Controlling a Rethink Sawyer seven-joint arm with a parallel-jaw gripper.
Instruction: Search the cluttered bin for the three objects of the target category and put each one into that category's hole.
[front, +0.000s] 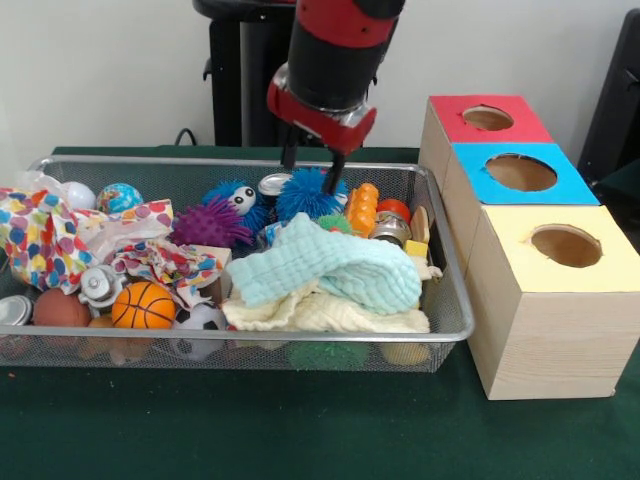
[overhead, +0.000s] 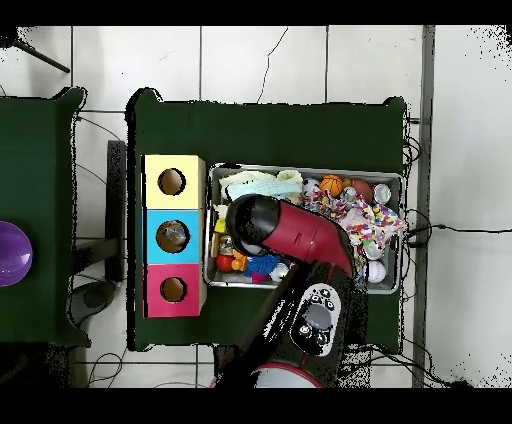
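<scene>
My gripper (front: 310, 177) hangs open at the back middle of the wire bin (front: 450, 300). Its two black fingers (front: 334, 172) hang in the air above the bin, not yet down at a blue spiky ball (front: 305, 200), and hold nothing. Beside that ball lie a blue spiky ball with eyes (front: 236, 200), a purple spiky ball (front: 208, 224), a can (front: 272, 183) and an orange toy (front: 362, 208). Three boxes with holes stand right of the bin: red (front: 487, 118), blue (front: 520, 172) and yellow (front: 565, 245). In the overhead view the arm (overhead: 290, 232) hides the gripper.
A light blue cloth (front: 335, 265) and a cream cloth (front: 320, 312) cover the bin's front right. A polka-dot cloth (front: 40, 235), a basketball (front: 143, 305), a soccer ball (front: 202, 318) and other balls fill the left. From overhead, the boxes (overhead: 173, 236) line the bin's left side.
</scene>
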